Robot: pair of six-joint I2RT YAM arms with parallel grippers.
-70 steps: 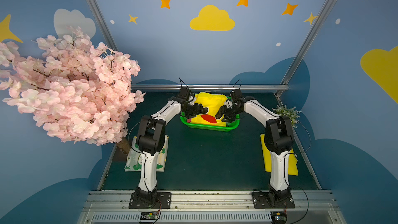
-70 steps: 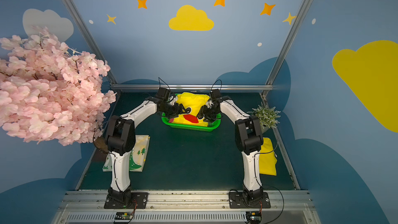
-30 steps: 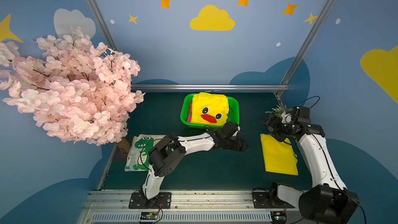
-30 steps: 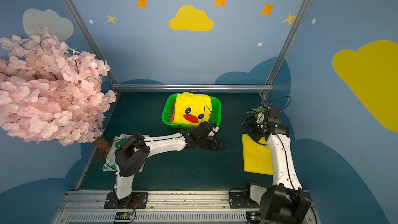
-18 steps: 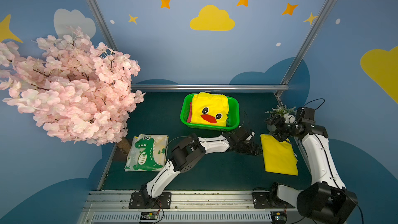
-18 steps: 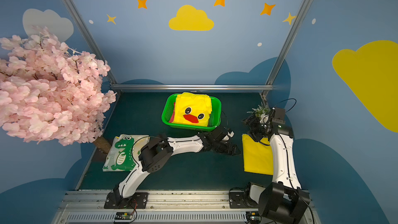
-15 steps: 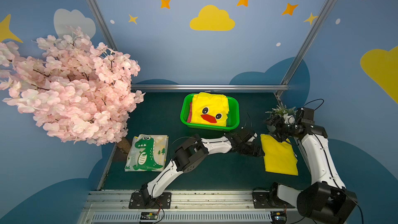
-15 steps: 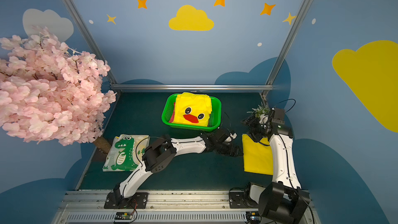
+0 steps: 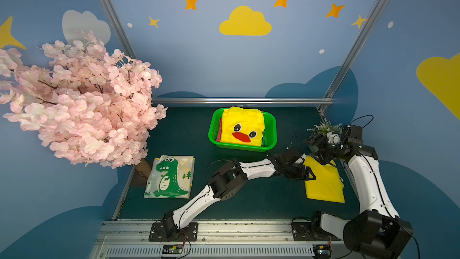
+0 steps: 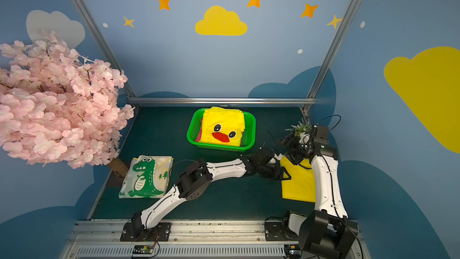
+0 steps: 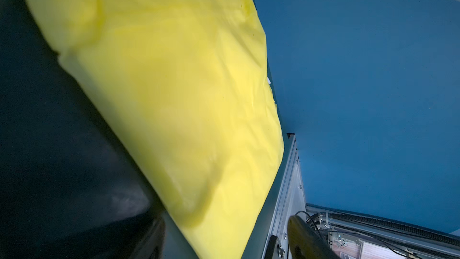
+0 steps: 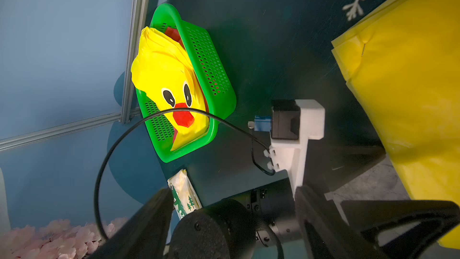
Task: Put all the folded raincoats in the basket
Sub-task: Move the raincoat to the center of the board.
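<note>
Even, bright overhead light is seen in both top views; soft shadows are cast on the mat (image 9: 261,195), and the posts (image 9: 107,11) at 11 and 1 o'clock are splayed by wide-angle distortion. The raincoat (image 11: 179,100) is smeared by blur in the left wrist view.

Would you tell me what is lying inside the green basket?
A folded yellow duck-face raincoat fills the basket, with a red layer showing beneath its edge. The raincoat hides most of the basket's inside, so anything further underneath cannot be seen.

Left arm (image 9: 254,169) reaching low across; left hand (image 9: 308,173) seemingly open; right hand (image 9: 316,149) open.
</note>
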